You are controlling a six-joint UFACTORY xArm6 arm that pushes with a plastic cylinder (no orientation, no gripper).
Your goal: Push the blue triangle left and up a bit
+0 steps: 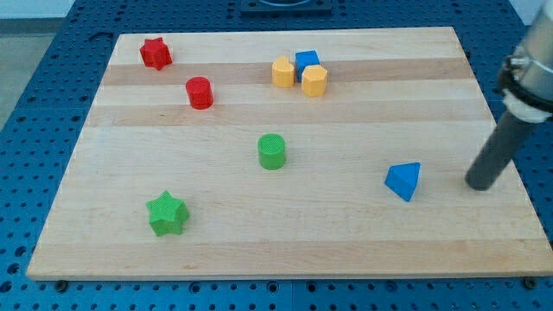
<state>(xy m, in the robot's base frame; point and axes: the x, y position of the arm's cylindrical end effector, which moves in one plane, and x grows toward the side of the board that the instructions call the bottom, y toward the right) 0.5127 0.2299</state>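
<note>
Wooden planks make up the board (285, 225), which sits on a blue perforated table (34, 104). My tip (478, 185) rests on the board near its right edge, the dark rod slanting up toward the view's top right. It is a bare rod end with nothing to open or close, and it touches no block.

To the view's left of my tip, near but clearly apart from it, lies the blue triangle (404, 180), at about the same height in the view.

Further left of my tip and slightly higher is the green cylinder (271, 151), close to the board's middle. Far left and lower is the green star (166, 213).

Up and left of my tip, near the board's top edge, three blocks cluster together: a blue cube (307, 61) with two yellow blocks, one (283, 72) on its left and one (314, 79) just below it, all touching or nearly so.

Further left again sits the red cylinder (200, 92), and farthest from my tip, at the top left corner, the red star (155, 53).
</note>
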